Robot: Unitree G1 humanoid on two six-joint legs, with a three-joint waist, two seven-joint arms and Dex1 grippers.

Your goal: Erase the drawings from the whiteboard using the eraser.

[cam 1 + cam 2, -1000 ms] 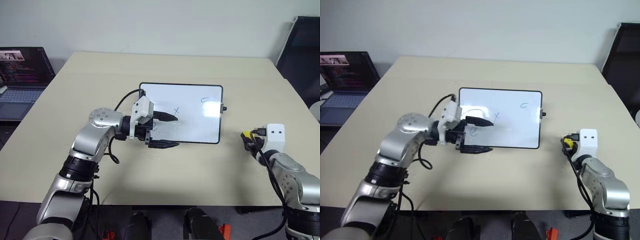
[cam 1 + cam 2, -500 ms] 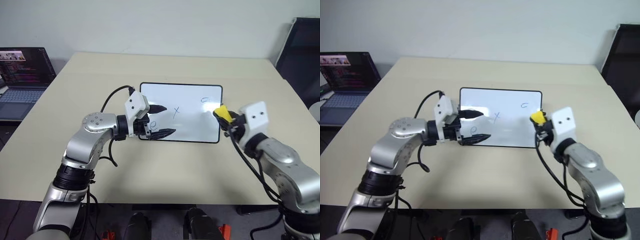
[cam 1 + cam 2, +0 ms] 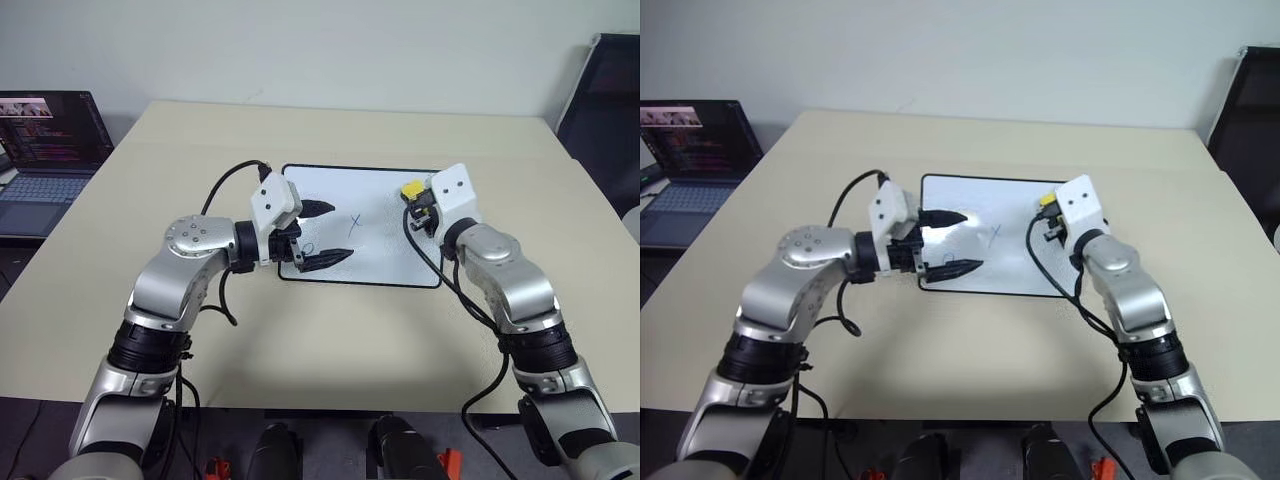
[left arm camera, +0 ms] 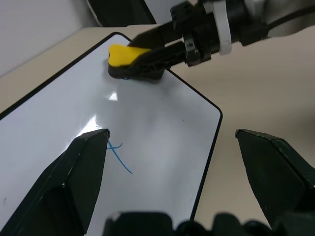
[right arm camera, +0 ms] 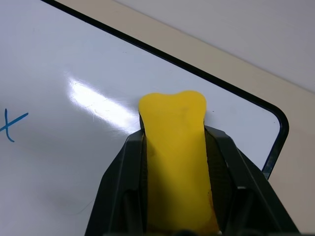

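The whiteboard [image 3: 375, 255] lies flat at the table's middle. My right gripper [image 3: 413, 196] is shut on the yellow eraser [image 3: 411, 188], and the eraser's dark underside is pressed on the board near its far right corner [image 4: 129, 55]. Of the drawings, a blue "x" [image 3: 354, 222] sits mid-board and an "e" [image 3: 307, 248] near the left edge. The eraser hides the curved stroke, except for a trace of blue at its edge in the left wrist view. My left gripper [image 3: 342, 231] is open over the board's left part, one finger above the "e" and one at the near frame.
The beige table [image 3: 300, 340] has wide bare room around the board. An open laptop [image 3: 45, 140] stands off the table's left side. A dark chair [image 3: 610, 90] stands at the far right. Black cables loop from both wrists.
My right arm swung up and leftward from the table's right front, carrying the eraser onto the board's far right corner. The left gripper stayed open at the board's left, turning a little.
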